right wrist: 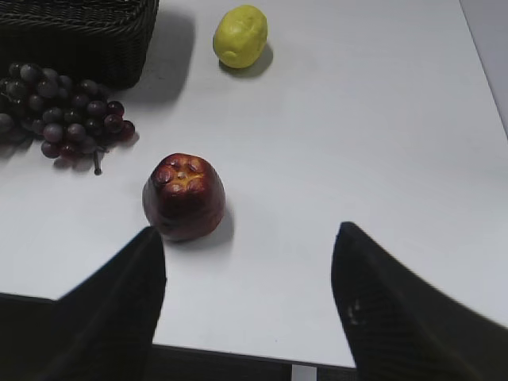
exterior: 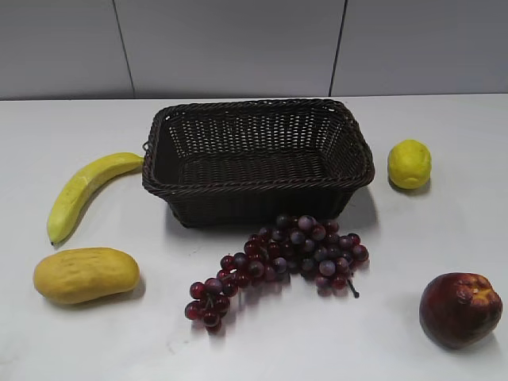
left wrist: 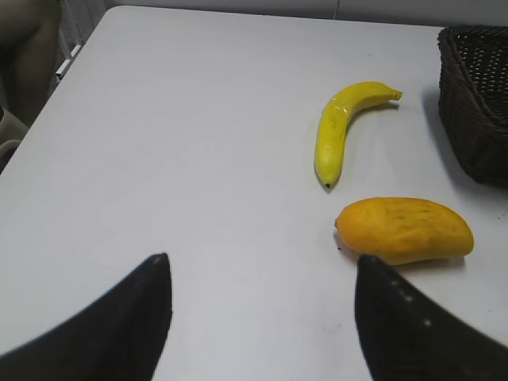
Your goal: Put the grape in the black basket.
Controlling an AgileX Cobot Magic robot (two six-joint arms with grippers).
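Observation:
The grape (exterior: 278, 258) is a long dark red-purple bunch lying on the white table just in front of the black basket (exterior: 258, 163), which stands empty at the middle back. In the right wrist view the grape (right wrist: 67, 111) lies at the upper left below the basket's corner (right wrist: 79, 36). My right gripper (right wrist: 250, 242) is open and empty above the table's front edge, well right of the grape. My left gripper (left wrist: 262, 270) is open and empty over bare table at the left; the basket's side (left wrist: 476, 95) shows at its far right. Neither gripper shows in the exterior view.
A banana (exterior: 83, 190) and a yellow-orange mango (exterior: 86, 274) lie left of the basket. A lemon (exterior: 409, 163) sits right of it. A dark red apple-like fruit (exterior: 460, 308) sits at the front right, close to my right gripper (right wrist: 184, 197).

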